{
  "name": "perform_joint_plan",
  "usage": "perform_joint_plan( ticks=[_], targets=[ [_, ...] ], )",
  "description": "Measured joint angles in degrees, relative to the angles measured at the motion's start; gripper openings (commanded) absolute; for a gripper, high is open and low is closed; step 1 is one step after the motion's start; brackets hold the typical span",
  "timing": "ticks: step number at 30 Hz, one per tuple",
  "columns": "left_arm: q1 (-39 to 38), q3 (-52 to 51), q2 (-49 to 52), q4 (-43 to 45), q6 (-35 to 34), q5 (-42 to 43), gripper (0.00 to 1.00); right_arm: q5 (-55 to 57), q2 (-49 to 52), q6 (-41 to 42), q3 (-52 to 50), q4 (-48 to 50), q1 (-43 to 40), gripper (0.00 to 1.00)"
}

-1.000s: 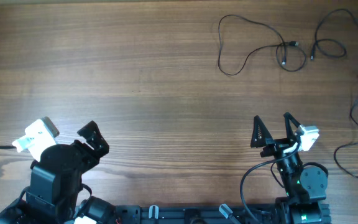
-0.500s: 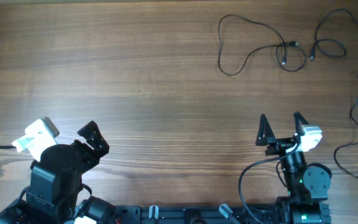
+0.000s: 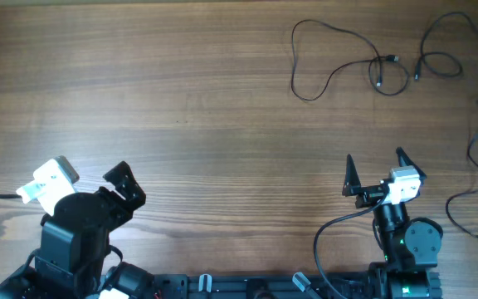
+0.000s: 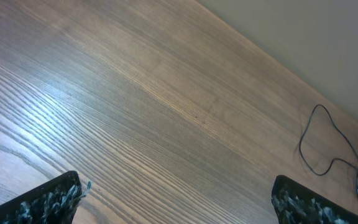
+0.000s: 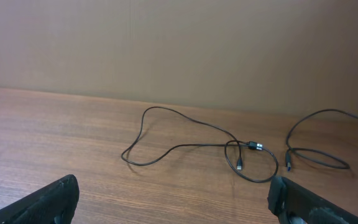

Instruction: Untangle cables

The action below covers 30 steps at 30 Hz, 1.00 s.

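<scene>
Nearest me, at the front edge of the table (image 3: 222, 124), the right gripper (image 3: 374, 155) is raised above the wood. Its fingers are spread wide with nothing between them. Well to the left of the right gripper, the left gripper (image 3: 90, 181) is spread just as wide and is also empty. Its wrist view shows two fingertips in the bottom corners, over wood, and a cable at the right edge.

Beyond the right gripper lie the cables (image 3: 380, 62). They are very thin black wires lying flat on the wood, well apart from both grippers.

Closest is the side cable (image 3: 470, 148), off to the right of the right gripper. It is a wavy strand that ends in a tiny plug.

Farther out, ahead and a little left of the right gripper, the looped cable (image 5: 191, 145) makes a wide open bend. It then runs right into a small ring where it crosses itself. Two small plug ends sit at that ring, one with a silvery tip.

Just right of the ring, with a small gap showing, the far cable (image 5: 328, 111) lies in a narrow flat loop. Its plug points toward the front edge of the table, and its strand arcs away out of frame.
</scene>
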Motion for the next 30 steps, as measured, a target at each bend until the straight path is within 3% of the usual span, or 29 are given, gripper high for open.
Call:
perform_joint_plan(
  ticks=[23, 30],
  targets=[
    [0.2, -0.02, -0.09, 0.0, 0.0, 0.04, 1.0, 0.15, 0.0, 0.0, 0.0, 0.0, 0.0, 1.0],
    [8.35, -0.02, -4.42, 0.0, 0.0, 0.37, 1.0, 0.15, 0.0, -0.02, 0.0, 0.0, 0.0, 1.0]
  ],
)
